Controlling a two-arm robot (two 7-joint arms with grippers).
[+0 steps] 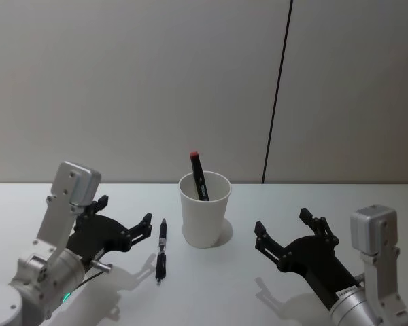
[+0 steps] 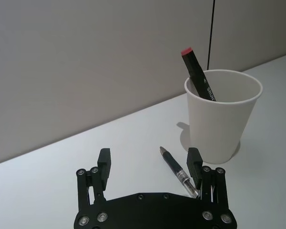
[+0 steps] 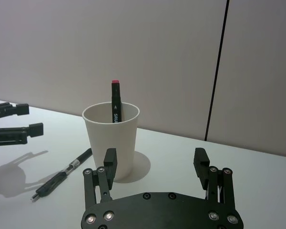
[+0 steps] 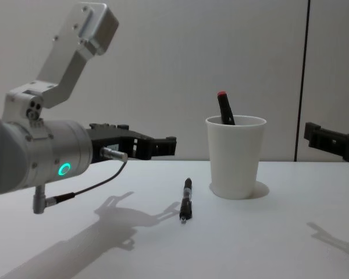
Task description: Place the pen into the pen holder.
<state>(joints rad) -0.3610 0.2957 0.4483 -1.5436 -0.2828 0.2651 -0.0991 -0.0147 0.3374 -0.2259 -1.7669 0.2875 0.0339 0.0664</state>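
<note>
Pen (image 1: 162,251) – slim, with black ends and a clear mid-section. It lies flat on the white table (image 1: 211,295), just to the left of the pen holder and not touching it. It runs front to back, metal tip toward the wall.

Pen holder (image 1: 204,219) – plain white tapered paper cup with a rolled rim. It stands upright near the table's centre. Inside is one black marker (image 1: 198,175) with a red end cap, leaning against the inner wall and sticking out above the rim.

Left gripper (image 1: 126,212) – above the table to the left of the pen, pointed toward the cup. Its black fingers are spread wide with nothing between them. In the left wrist view the pen lies close beside one fingertip.

Right gripper (image 1: 282,223) – above the table to the right of the cup, well apart from the pen. Its fingers are likewise spread wide and empty.

Backdrop: a pale grey wall (image 1: 136,88) with one dark vertical seam (image 1: 277,95) behind the cup.
</note>
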